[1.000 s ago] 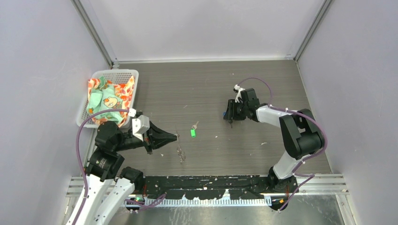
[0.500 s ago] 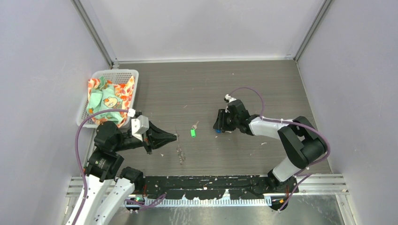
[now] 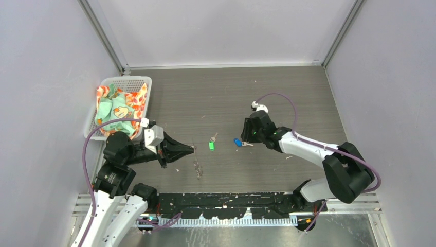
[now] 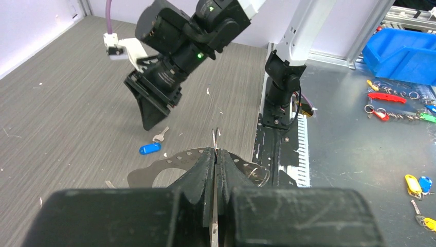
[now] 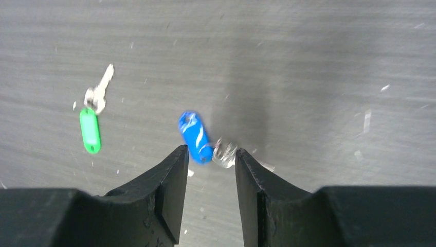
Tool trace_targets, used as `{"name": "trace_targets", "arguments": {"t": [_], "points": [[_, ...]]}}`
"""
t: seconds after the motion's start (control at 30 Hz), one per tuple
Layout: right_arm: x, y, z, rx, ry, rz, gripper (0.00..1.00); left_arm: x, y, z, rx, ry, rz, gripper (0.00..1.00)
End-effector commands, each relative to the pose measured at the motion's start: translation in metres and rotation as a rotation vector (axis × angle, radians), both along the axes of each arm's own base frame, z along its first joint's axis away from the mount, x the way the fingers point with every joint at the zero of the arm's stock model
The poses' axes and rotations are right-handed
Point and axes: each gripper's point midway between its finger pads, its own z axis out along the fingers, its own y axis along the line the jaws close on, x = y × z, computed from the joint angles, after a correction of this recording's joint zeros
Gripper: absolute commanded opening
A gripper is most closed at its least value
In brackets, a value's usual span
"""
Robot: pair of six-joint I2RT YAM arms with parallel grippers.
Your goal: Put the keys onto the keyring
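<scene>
a: where's the keyring [image 3: 197, 167]?
b: pinched in the closed left gripper [image 3: 192, 150].
a: and the rest?
b: on the bench [image 3: 205, 98] (blue key [image 5: 194, 136] at the tips of the part-open right gripper [image 5: 210, 159], green key [image 5: 90, 128] nearby).

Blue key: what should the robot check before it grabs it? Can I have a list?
1. Blue key lying loose on the table: ok.
2. Right gripper open, one jaw on each side of the key: ok.
3. Green key well away from that gripper: ok.
4. Left gripper shut on the keyring: ok.
5. Right gripper low enough to pinch the key: cannot tell.
</scene>
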Motion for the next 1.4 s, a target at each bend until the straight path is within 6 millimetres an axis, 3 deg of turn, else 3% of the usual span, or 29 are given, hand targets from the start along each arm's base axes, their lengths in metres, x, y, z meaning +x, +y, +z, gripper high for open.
{"name": "trace_targets", "arguments": {"t": [0.0,0.13,0.47,0.97,1.37], "points": [[-0.018,0.020,0.011,-0.104,-0.036,-0.010,0.44,-0.001,0.001,0.017,-0.016,-0.066,-0.003,0.01],[-0.026,0.028,0.007,-0.236,-0.087,-0.038,0.45,-0.001,0.000,0.016,-0.015,-0.062,-0.003,0.00],[-0.016,0.027,-0.008,-0.463,-0.171,-0.099,0.39,-0.003,0.001,0.015,-0.018,-0.049,0.004,0.01],[-0.016,0.039,-0.034,-0.429,-0.158,-0.078,0.36,-0.003,0.002,0.014,-0.019,-0.036,0.009,0.00],[-0.024,0.026,-0.045,-0.476,-0.124,-0.093,0.34,-0.003,0.002,0.016,-0.019,-0.038,0.012,0.00]]}}
